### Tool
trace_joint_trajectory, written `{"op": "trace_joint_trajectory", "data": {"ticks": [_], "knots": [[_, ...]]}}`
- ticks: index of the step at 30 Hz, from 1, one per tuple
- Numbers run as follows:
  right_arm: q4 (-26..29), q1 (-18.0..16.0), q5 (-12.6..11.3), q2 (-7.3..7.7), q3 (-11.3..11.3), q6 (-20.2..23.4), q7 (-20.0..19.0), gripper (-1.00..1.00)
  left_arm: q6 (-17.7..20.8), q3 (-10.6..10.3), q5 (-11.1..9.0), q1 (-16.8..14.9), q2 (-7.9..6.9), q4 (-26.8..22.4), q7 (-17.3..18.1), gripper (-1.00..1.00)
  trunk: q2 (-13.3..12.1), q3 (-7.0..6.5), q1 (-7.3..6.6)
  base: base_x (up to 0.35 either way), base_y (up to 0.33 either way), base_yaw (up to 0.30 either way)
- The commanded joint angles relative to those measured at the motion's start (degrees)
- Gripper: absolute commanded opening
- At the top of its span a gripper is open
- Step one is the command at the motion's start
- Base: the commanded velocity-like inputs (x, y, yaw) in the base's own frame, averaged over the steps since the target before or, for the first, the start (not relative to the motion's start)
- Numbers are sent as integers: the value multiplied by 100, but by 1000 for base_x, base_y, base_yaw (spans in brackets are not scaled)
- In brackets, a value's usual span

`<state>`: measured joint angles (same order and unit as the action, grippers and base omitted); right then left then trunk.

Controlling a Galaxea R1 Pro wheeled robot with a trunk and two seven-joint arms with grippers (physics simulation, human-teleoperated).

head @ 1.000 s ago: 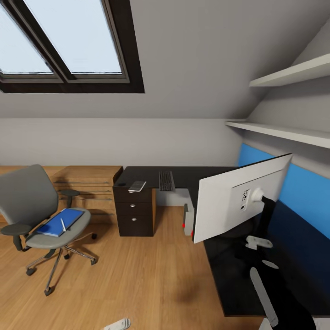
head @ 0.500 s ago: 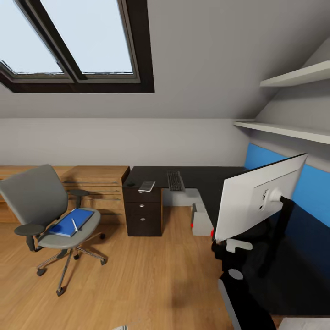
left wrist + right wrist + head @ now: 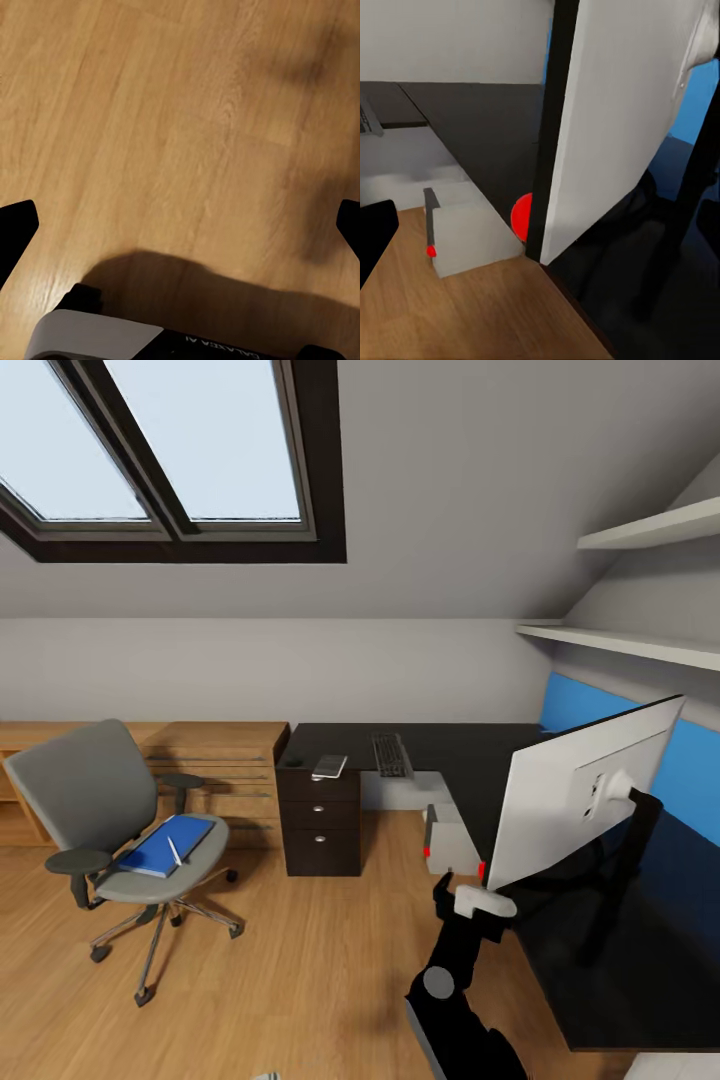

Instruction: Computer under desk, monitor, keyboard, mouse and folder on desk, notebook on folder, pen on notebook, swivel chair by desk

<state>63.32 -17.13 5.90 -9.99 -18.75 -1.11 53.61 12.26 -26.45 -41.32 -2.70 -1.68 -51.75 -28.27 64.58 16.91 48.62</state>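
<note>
The right tool (image 3: 487,903) sits at the near edge of the black bench (image 3: 450,750), just below the lower corner of the one monitor (image 3: 585,795), whose pale back faces the head camera. This tool is spread wide; in the right wrist view one dark finger (image 3: 375,236) shows at each side edge of the frame, with the monitor's edge and its red dot close ahead.

Just beyond the right tool, under the bench, stands one light grey computer (image 3: 450,838) with a red dot on its front. Farther off on the bench lie one keyboard (image 3: 390,755), one notebook (image 3: 329,766) beside it, and one small dark mouse (image 3: 293,762) near the corner above the drawer unit (image 3: 320,825).

Well away toward the left side stands one swivel chair (image 3: 110,830), apart from the bench, with one blue folder (image 3: 165,845) on its seat and one white pen (image 3: 175,851) lying on the folder.

The left tool (image 3: 180,225) is spread wide over bare wood floor (image 3: 180,135), holding nothing.
</note>
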Motion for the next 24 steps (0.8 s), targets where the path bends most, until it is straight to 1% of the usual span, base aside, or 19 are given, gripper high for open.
{"op": "trace_joint_trajectory", "data": {"ticks": [1,7,14,15,18,22,23,24], "knots": [[-54,-59,15,-1,-53,-27,100,100,13,-26,-33,-5,-8,-11,-47,100,5,7,0,0,13,0],[-354,-346,23,-1,-183,-222,312,100,13,-27,-30,-5,-8,-11,-47,100,5,7,0,0,6,0],[-779,-448,84,-1,-284,-834,383,100,13,-27,-33,-5,-8,-10,-47,100,5,7,0,0,1,0],[-835,-458,122,-1,-335,-942,404,100,13,-27,-36,-4,-8,-10,-47,100,5,7,0,0,0,0],[-884,-467,157,-1,-430,-1037,481,100,13,-27,-39,-6,-8,-10,-47,100,5,7,0,0,0,0],[-924,-470,180,-1,-558,-1096,676,100,13,-27,-41,-5,-8,-5,-47,100,5,7,0,0,0,0],[-945,-473,192,-1,-655,-1116,814,100,13,-29,-42,-5,-8,-3,-47,100,5,7,0,0,0,0],[-948,-473,196,-1,-687,-1120,850,100,13,-28,-42,-7,-8,-3,-47,100,5,7,0,0,0,0]]}}
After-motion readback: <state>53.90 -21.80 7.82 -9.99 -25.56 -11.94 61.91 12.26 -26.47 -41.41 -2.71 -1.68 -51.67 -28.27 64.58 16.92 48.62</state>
